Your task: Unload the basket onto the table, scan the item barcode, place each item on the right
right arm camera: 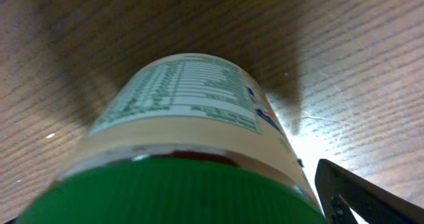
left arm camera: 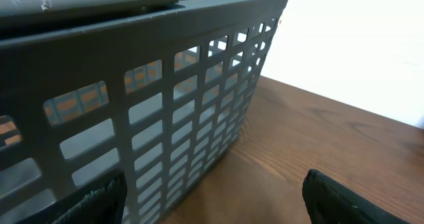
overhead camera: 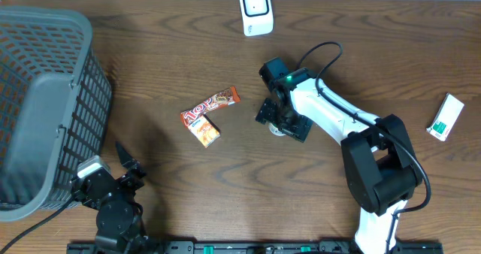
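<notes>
Overhead: a brown wood-grain surface [overhead camera: 173, 43] with a pale wall along its far edge. A grey basket [overhead camera: 90, 111] fills the left side, the scanner [overhead camera: 256, 10] stands mid-way along the far edge, and a small box [overhead camera: 446, 117] lies near the right edge. Two snack bars [overhead camera: 209, 104] lie touching in the middle, bare wood all round them. Just right of them the right gripper [overhead camera: 282, 122] is down over the bottle [right arm camera: 185, 111]. Its jaws are spread wide around the green cap, the one visible finger [right arm camera: 361, 197] clear of it. The left gripper [left arm camera: 222, 204] sits at the near edge, its jaws wide apart and facing the basket's slotted wall. What the basket holds, I can't tell.
</notes>
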